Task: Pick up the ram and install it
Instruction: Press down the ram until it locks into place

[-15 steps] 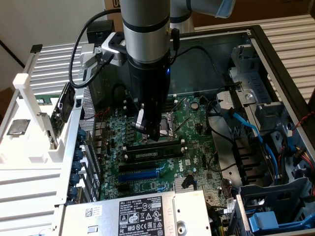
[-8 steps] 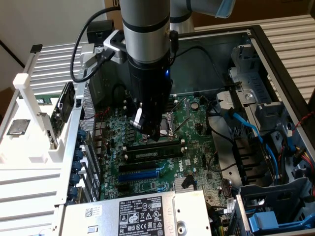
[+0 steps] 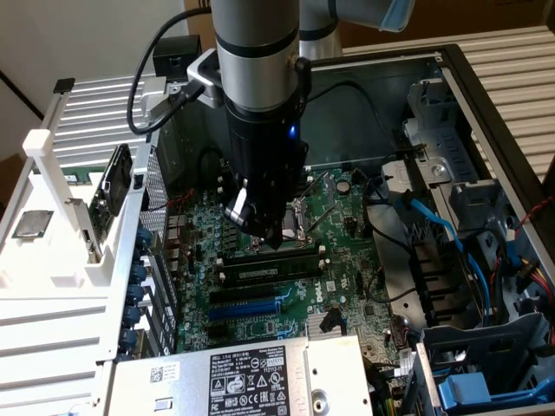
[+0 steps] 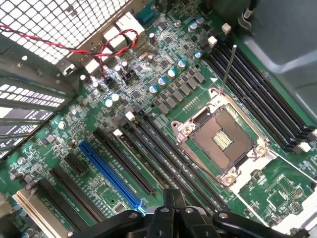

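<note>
In the exterior view my gripper [image 3: 277, 240] hangs low over the green motherboard [image 3: 334, 260], its tip just above the row of long black memory slots [image 3: 269, 255]. Its fingers are pressed together with nothing showing between them. A long narrow stick with dark chips and a pale label, apparently the ram [image 3: 260, 273], stands on edge in a slot just in front of the tip. In the wrist view the shut gripper [image 4: 171, 201] sits over one end of the memory slots [image 4: 163, 153], beside the open processor socket [image 4: 220, 139]. I cannot tell the ram apart from the slots there.
A blue slot [image 3: 247, 308] lies in front of the memory slots. The case's drive cage with blue cables [image 3: 468, 243] fills the exterior view's right. A white rack [image 3: 61, 225] holding parts stands on the left. The power supply [image 3: 243, 377] borders the board in front.
</note>
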